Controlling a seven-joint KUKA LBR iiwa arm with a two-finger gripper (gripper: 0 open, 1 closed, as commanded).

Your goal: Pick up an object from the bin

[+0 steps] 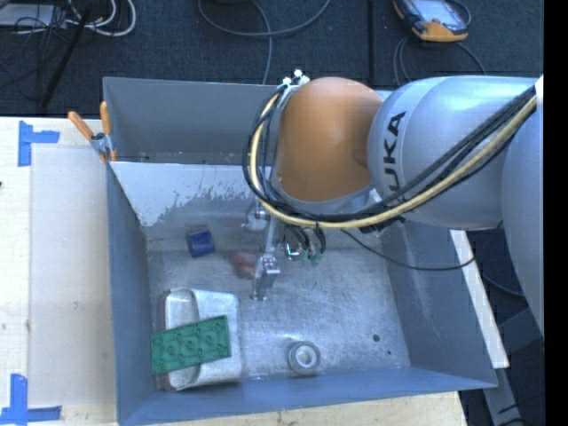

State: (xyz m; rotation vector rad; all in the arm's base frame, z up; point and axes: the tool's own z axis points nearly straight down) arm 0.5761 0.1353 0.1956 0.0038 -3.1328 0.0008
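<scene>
My gripper hangs low in the middle of the bin, beneath the arm's orange cover. Just to its left, a small reddish-brown thing lies on the bin floor, close beside the gripper; I cannot tell if they touch. Further left, near the back wall, sits a small blue block, apart from the gripper.
A green studded plate lies on top of a clear plastic tray in the front left corner. A small silvery ring rests near the front wall. The arm and its cables cover the right rear of the bin.
</scene>
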